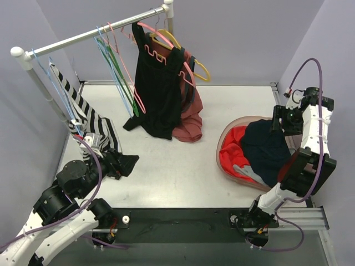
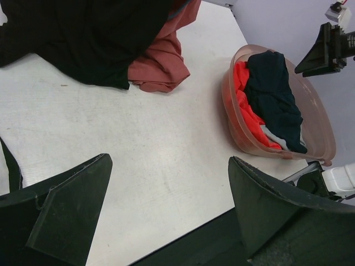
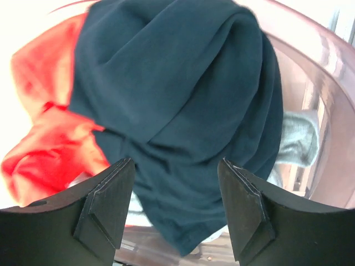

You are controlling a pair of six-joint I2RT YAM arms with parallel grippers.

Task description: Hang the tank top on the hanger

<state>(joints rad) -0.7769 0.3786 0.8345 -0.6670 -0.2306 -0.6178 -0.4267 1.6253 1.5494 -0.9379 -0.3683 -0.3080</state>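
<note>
R claw (image 3: 176, 163) hangs over the basin (image 2: 317, 123), fingers partway apart w/ a clear gap. Nothing pinched btwn them that I can see; tips sit just above the tank top (image 3: 177, 83). Tank top lies bunched in the basin, navy side up, spanning most of its length. It rests on a red garment (image 1: 232, 154) and a bit of grey cloth (image 3: 299, 138).

Basin sits on the table (image 1: 183, 166) at the right side, near the front edge and close to the right wall.

L claw (image 2: 169, 160) is spread wide w/ nothing in it. It hangs high by the table's left-front corner, just beside the striped garment (image 1: 83, 111).

Hanger (image 1: 131, 77), pink, hangs bare on the rail (image 1: 94, 34) at the back, btwn the green hangers (image 1: 117, 75) and the black dress (image 1: 158, 94). Dress hem and a rust garment (image 1: 188, 127) pool on the table. Bare white table shows from those hems across to the basin and down to the front edge.
</note>
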